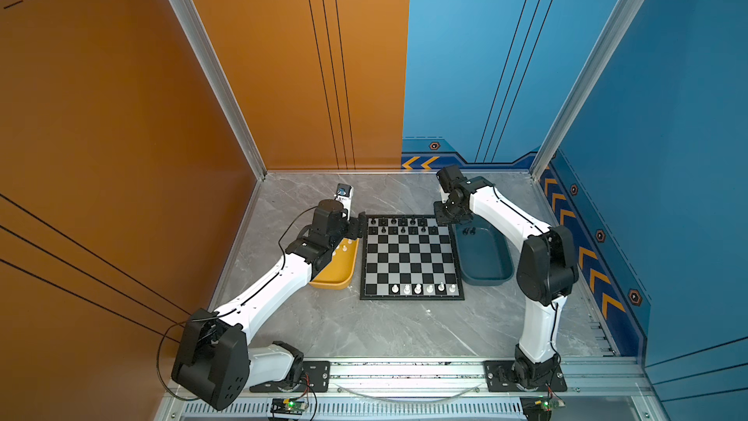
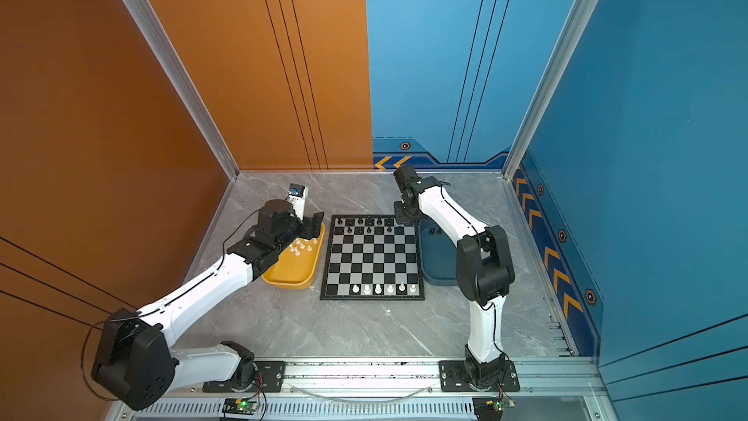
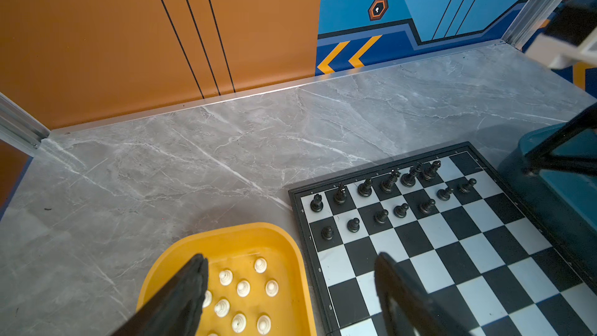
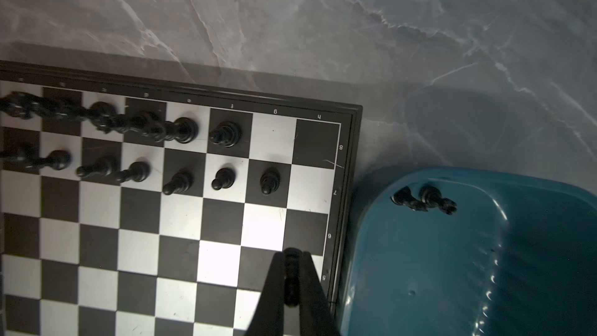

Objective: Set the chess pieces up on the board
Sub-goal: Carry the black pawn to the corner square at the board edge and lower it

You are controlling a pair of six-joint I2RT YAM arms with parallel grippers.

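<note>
The right gripper (image 4: 291, 255), jaws clenched on a black chess piece (image 4: 291, 277), hangs over the upper-right corner of the board (image 1: 411, 261) in a top view. The left gripper (image 3: 290, 258), jaws released, hovers above the yellow tray (image 3: 292, 244). An off-centre drop could topple neighbouring pawns (image 4: 269, 181).

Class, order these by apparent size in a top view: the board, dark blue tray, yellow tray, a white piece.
1. board
2. dark blue tray, yellow tray: unranked, arms cover part of each
3. white piece
</note>
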